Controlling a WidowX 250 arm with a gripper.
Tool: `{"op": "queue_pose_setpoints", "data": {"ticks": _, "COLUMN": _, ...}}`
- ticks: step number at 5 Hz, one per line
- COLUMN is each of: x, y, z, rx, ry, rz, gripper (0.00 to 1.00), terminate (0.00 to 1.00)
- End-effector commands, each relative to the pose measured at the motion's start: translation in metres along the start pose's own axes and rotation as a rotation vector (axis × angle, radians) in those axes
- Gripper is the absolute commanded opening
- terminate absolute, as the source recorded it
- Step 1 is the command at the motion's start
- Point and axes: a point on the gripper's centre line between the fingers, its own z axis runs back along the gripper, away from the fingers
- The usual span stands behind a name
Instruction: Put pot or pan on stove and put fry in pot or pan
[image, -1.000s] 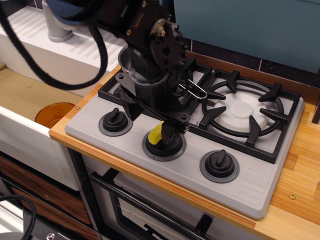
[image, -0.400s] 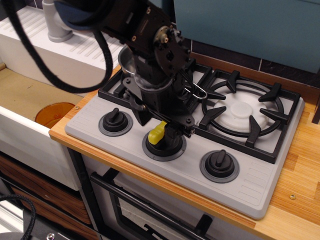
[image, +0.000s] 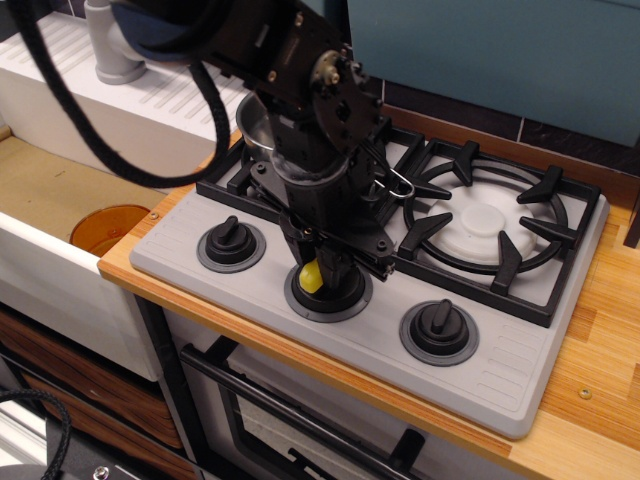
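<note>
The black arm covers most of the pan, leaving only a sliver of shiny rim and the wire-loop handle end showing. The gripper hides most of the fry, the middle knob beneath it and the left burner of the stove. Whether the fingers actually clamp the fry is unclear. The arm runs off the top edge.

The black arm is reaching in from the upper left and angling steeply downward. The wrist is tilting toward the camera, with a thick black cable looping off its left side. The gripper is pointing down, its black fingers sitting close together around a small yellow piece.
</note>
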Motion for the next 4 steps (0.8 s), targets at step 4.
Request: {"op": "queue_pose_setpoints", "data": {"ticks": 4, "x": 0.054, "y": 0.076, "z": 0.085, "rx": -0.102, "ry": 0.131, "rz": -0.052, "gripper": 0.00, "terminate": 0.00}}
